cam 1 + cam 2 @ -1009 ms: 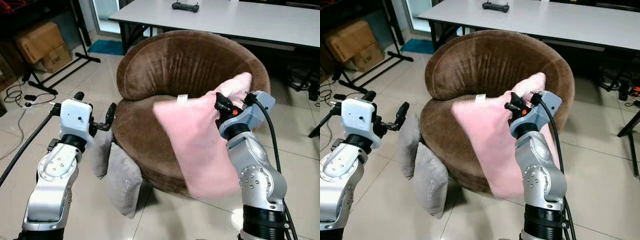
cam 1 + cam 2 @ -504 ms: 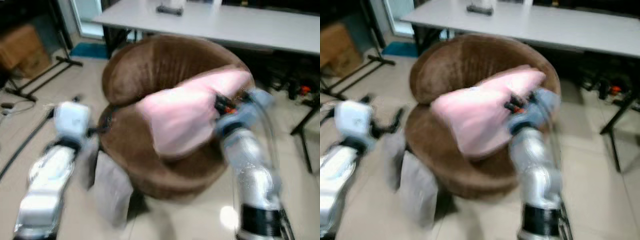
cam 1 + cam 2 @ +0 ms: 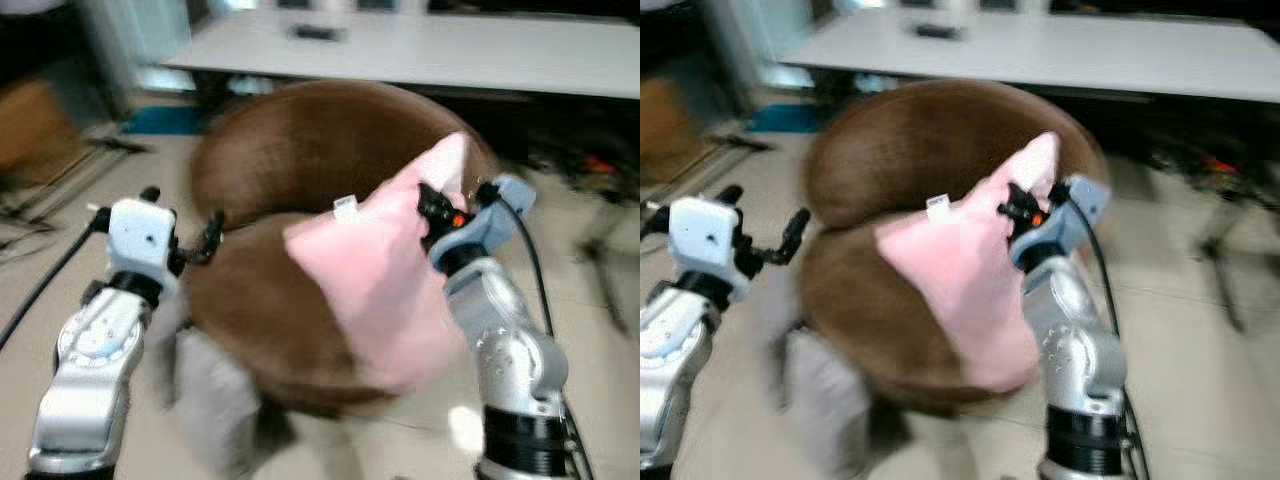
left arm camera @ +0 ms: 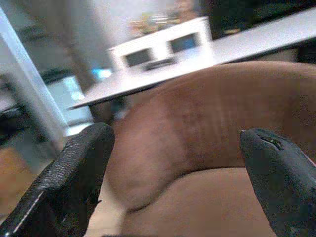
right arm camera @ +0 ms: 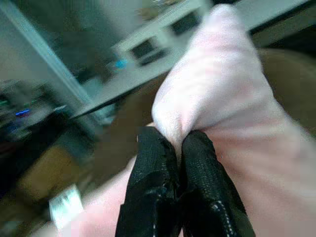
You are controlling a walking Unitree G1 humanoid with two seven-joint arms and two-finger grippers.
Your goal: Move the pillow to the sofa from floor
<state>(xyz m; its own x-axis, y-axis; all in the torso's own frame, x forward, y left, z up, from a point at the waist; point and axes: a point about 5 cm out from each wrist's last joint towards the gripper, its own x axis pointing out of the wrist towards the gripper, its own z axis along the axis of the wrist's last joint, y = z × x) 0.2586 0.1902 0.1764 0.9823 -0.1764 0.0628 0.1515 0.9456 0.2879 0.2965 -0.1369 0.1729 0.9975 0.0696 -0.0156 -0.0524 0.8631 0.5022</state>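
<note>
The right tool (image 5: 180,148), clamped on a corner of the pink pillow (image 3: 385,280), dangles it limp and light above the brown sofa (image 3: 300,160); left tool (image 4: 173,163) apart.

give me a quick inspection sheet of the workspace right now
surface: brown round sofa, seat partly covered by the pillow; pale tiled floor around it
job's things: pink pillow off the floor, hanging over the sofa seat
clutter: grey cushion on the floor against the sofa front, blurred
grippers: right claw shut on a pinch of the pillow's corner; left claw open, beside the sofa, holding nothing
cables: black cable running along the right arm
surroundings: long white table behind the sofa with a small dark object on it
</note>
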